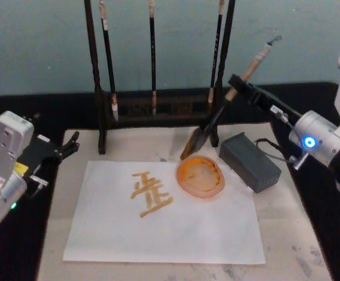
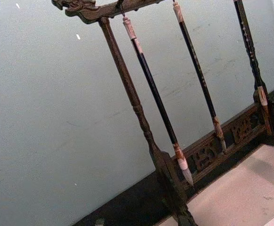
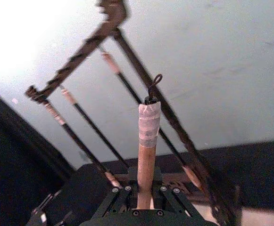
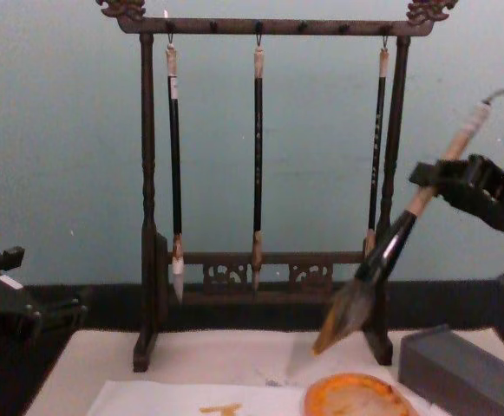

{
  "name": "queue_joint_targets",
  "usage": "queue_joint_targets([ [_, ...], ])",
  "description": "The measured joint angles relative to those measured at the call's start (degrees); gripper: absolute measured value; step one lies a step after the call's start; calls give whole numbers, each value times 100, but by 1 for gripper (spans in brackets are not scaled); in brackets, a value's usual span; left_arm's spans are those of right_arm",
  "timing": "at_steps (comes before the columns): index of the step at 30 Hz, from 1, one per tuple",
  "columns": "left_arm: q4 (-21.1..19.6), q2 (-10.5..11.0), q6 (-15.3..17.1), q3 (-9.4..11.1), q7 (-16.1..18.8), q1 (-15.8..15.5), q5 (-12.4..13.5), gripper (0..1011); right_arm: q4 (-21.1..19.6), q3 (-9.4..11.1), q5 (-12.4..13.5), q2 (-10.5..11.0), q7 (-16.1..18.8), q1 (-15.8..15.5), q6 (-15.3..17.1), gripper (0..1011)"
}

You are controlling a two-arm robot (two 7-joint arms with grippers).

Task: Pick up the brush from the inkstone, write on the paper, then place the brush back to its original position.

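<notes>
Pick-up step: right pincer clenched on the tilted brush, tuft hanging just off the far rim of the inkstone, paper already lettered; next move calls for carrying the brush over the paper; left pincer parked.

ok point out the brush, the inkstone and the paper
brush (image 1: pixel 192 144): head view, on the bristle tuft
inkstone (image 1: pixel 200 175): head view, middle of the dish
paper (image 1: pixel 170 234): head view, bare part below the orange strokes

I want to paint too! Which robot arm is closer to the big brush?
Right. The right end effector grips the brush handle; the left end effector sits far off beside the mat's left edge.
</notes>
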Motion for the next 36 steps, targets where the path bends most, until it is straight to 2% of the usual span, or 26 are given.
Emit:
queue_joint_targets([
  [4, 0, 0, 0, 0, 0, 0, 0, 1010, 41, -259, -185, 104, 254, 288, 17, 174],
  [5, 0, 0, 0, 0, 0, 0, 0, 1010, 41, -259, -185, 104, 254, 288, 17, 174],
  [8, 0, 0, 0, 0, 0, 0, 0, 1010, 112, -489, -331, 146, 473, 531, 93, 174],
  [12, 0, 0, 0, 0, 0, 0, 0, 1010, 165, -646, -422, 159, 645, 680, 150, 174],
  [14, 0, 0, 0, 0, 0, 0, 0, 1010, 196, -811, -498, 159, 824, 818, 205, 174],
  [15, 0, 0, 0, 0, 0, 0, 0, 1010, 196, -811, -498, 159, 824, 818, 205, 174],
  [19, 0, 0, 0, 0, 0, 0, 0, 1010, 199, -1047, -617, 137, 1090, 983, 244, 174],
  [24, 0, 0, 0, 0, 0, 0, 0, 1010, 193, -1288, -754, 74, 1315, 1106, 243, 174],
  [36, 0, 0, 0, 0, 0, 0, 0, 1010, 334, -1617, -1116, -206, 1375, 1166, 6, 174],
])
